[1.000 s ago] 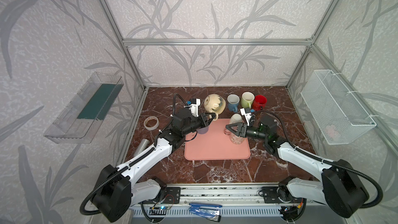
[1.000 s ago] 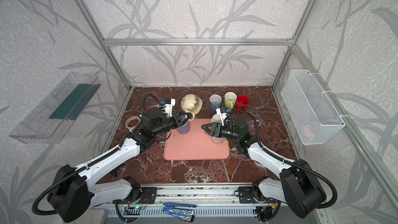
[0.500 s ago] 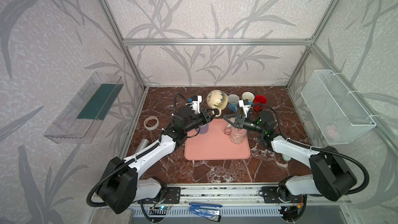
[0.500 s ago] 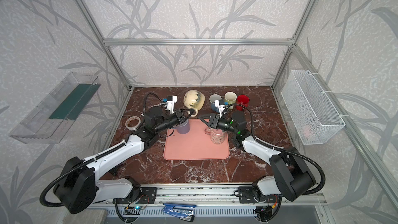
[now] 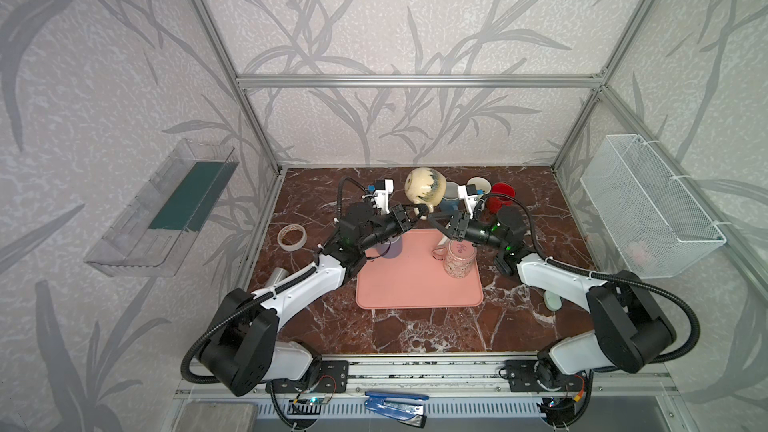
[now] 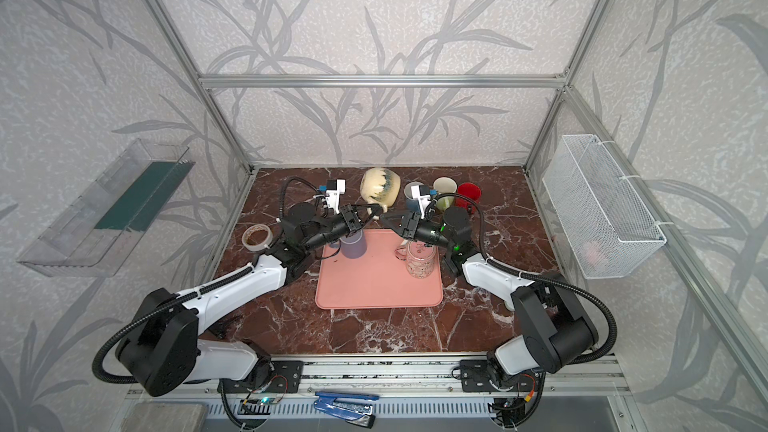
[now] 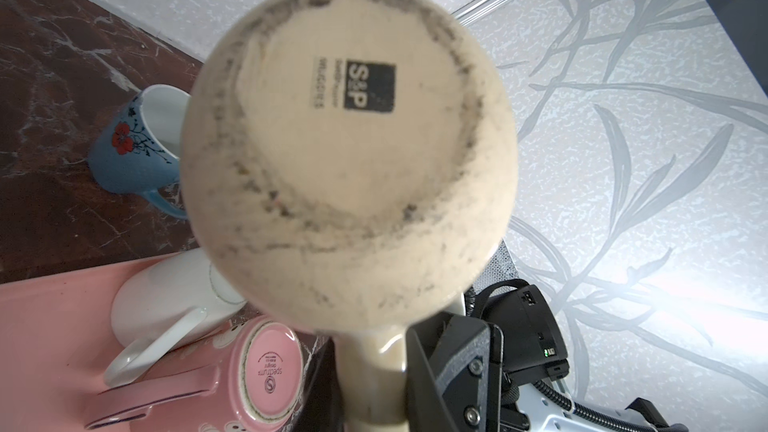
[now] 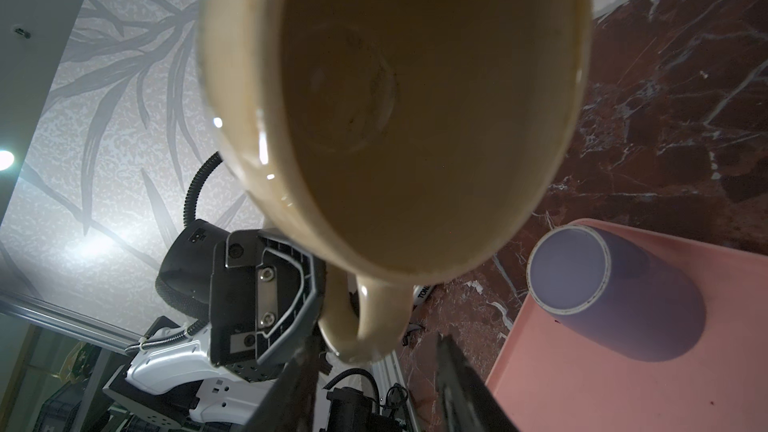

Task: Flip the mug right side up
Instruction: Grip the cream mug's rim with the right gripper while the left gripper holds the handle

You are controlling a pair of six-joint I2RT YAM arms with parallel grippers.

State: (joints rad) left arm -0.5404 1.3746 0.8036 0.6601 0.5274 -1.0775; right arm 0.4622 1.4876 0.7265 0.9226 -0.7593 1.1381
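The cream mug (image 5: 424,190) with a dark glaze streak hangs on its side above the table's back middle, and both top views show it (image 6: 379,190). Its unglazed base (image 7: 349,151) faces the left wrist camera and its mouth (image 8: 415,110) faces the right wrist camera. My left gripper (image 5: 417,213) (image 7: 374,388) is shut on the mug's handle (image 8: 365,317). My right gripper (image 5: 434,218) (image 8: 374,392) stands open just short of the handle's lower end, one finger (image 8: 461,388) on each side, touching nothing.
On the pink mat (image 5: 415,288) stand an upside-down pink mug (image 5: 459,257) and purple mug (image 5: 390,245), with a white mug (image 7: 166,305) upside down by the pink one. Blue (image 7: 133,143), pale (image 5: 478,184) and red (image 5: 500,195) mugs line the back. Tape roll (image 5: 292,236) lies left.
My right gripper has left the pink mug, risen toward the back and come up to the cream mug's handle, its jaws narrower. The left gripper has carried the mug slightly right and higher.
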